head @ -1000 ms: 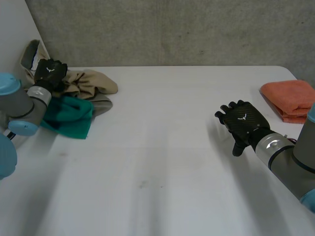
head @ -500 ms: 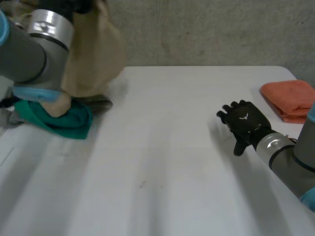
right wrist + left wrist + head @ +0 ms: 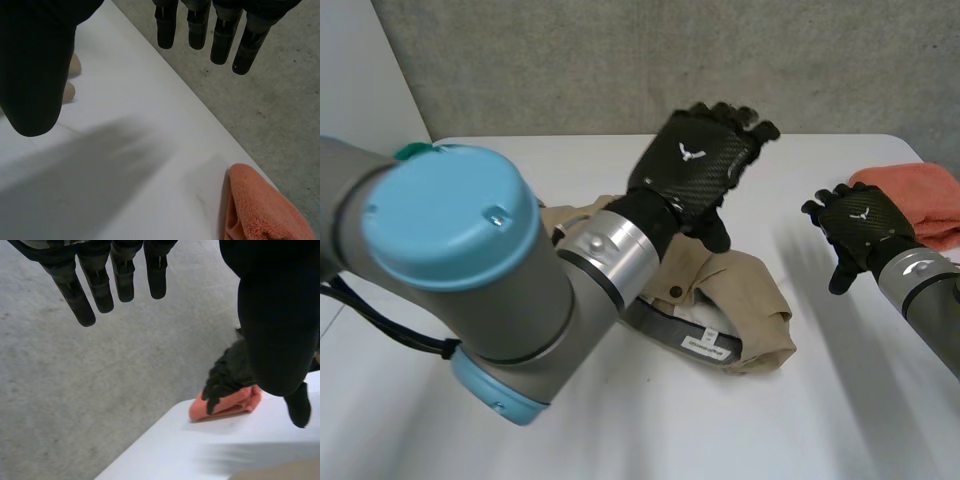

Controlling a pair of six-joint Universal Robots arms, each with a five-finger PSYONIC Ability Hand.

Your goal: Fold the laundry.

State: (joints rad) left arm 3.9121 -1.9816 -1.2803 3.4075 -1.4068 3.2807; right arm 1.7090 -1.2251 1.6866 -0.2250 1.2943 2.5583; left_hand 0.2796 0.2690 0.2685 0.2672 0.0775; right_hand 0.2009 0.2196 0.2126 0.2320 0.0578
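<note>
Head view: a crumpled tan garment (image 3: 740,300) with a grey inner band lies on the white tabletop (image 3: 620,430) under the left robot hand (image 3: 695,165), whose fingers are straight and empty. The right robot hand (image 3: 860,228) is likewise splayed. Its wrist view shows the terry nap of the folded orange towel (image 3: 260,210) beside it.

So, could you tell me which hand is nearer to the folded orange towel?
Right. The right hand is just beside the orange towel; the left hand is farther off, above the beige garment mid-table.
</note>
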